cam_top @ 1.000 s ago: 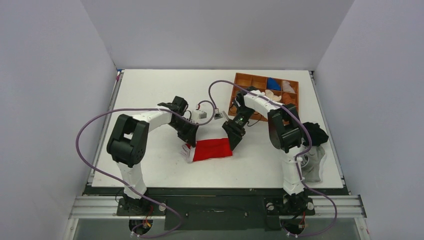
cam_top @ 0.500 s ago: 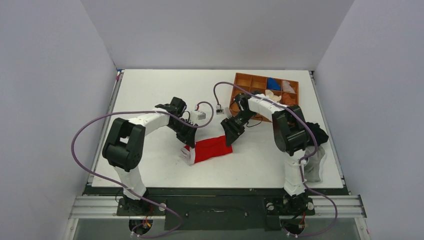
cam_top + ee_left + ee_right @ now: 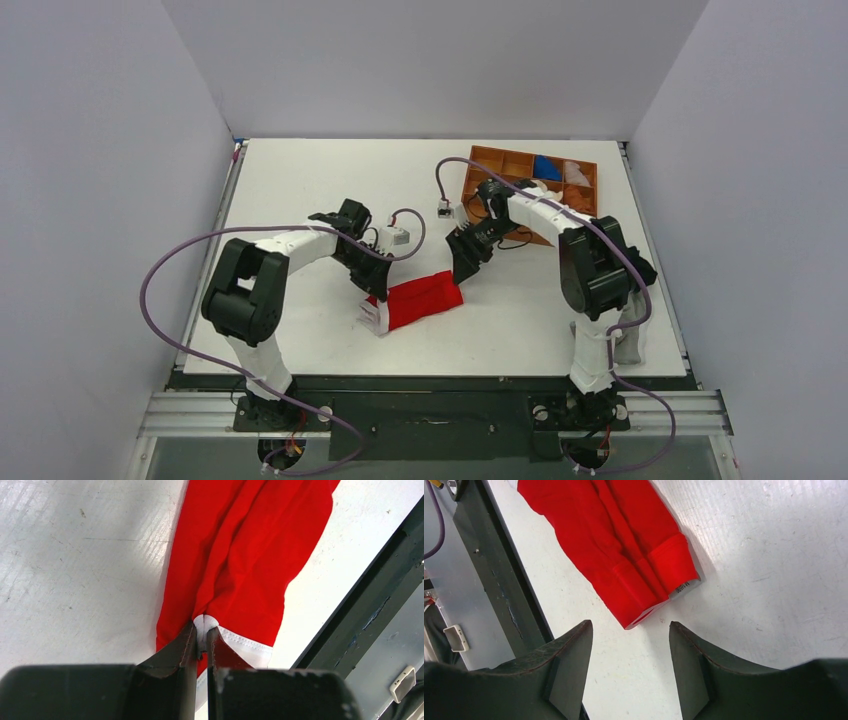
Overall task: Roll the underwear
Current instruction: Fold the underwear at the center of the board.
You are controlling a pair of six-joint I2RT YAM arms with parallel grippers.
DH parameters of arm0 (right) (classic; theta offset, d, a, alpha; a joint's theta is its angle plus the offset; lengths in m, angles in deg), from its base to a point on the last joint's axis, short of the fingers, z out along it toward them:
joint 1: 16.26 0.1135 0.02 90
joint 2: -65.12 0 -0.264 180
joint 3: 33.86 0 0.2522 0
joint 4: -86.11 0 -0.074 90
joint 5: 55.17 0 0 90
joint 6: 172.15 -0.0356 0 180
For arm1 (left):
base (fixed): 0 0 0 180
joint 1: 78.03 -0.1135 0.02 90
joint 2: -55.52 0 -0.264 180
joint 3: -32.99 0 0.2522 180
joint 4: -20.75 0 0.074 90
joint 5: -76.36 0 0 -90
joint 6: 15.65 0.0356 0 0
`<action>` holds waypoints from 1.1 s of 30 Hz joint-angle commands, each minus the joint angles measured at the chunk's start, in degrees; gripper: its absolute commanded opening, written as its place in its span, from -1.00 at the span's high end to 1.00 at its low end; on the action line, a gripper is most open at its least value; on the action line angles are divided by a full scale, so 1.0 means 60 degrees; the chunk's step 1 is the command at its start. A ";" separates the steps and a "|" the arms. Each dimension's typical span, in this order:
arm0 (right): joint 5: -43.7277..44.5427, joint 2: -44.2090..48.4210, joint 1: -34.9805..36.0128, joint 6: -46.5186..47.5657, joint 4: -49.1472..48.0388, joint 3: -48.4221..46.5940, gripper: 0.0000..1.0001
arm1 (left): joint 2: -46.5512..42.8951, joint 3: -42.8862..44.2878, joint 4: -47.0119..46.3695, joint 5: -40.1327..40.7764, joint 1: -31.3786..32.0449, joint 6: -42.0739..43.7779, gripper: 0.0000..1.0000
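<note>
Pinching the underwear (image 3: pixel 425 299) by its white trim with our clenched left gripper (image 3: pixel 201 631), we are seeing a creased, folded red strip lying on the table (image 3: pixel 300 180); our right gripper (image 3: pixel 629 630) is hovering, spread wide, beside its other end.

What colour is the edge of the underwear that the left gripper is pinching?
White trim on the red underwear; left wrist view shows it best.

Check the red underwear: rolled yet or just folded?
Folded, not rolled: the red underwear lies as a flat strip, left gripper pinching its white waistband.
</note>
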 commanded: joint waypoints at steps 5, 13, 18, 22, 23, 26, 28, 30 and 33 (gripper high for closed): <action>0.0644 -0.0005 0.0389 -0.1072 -0.1244 -0.0182 -0.04 | -0.0553 -0.0069 -0.0189 0.0090 -0.0003 0.0105 1.00; 0.2178 -0.0208 0.0779 -0.2531 -0.2560 0.0042 0.12 | -0.0764 -0.0207 -0.0203 0.0164 -0.0004 0.0141 0.97; 0.2610 -0.0399 0.0850 -0.2845 -0.2825 0.0000 0.23 | -0.0838 -0.0295 -0.0153 0.0220 -0.0004 0.0178 0.92; 0.2775 -0.0434 0.0858 -0.2847 -0.2843 -0.0071 0.27 | -0.0877 -0.0340 -0.0187 0.0379 -0.0004 0.0169 0.92; 0.2833 -0.0404 0.0868 -0.2839 -0.2844 -0.0072 0.28 | -0.0893 -0.0343 -0.0189 0.0475 -0.0004 0.0166 0.92; 0.2921 -0.0298 0.0870 -0.2750 -0.2836 -0.0060 0.29 | -0.0962 -0.0345 -0.0205 0.0695 0.0007 0.0067 0.89; 0.3007 -0.0196 0.0881 -0.2693 -0.2823 -0.0032 0.29 | -0.1005 -0.0341 -0.0202 0.0885 0.0012 0.0020 0.83; 0.3076 -0.0112 0.0884 -0.2605 -0.2783 -0.0025 0.29 | -0.1008 -0.0337 -0.0166 0.1052 0.0015 -0.0008 0.79; 0.3071 0.0077 0.0874 -0.2435 -0.2600 -0.0066 0.28 | -0.0959 -0.0306 -0.0101 0.1079 0.0032 -0.0006 0.75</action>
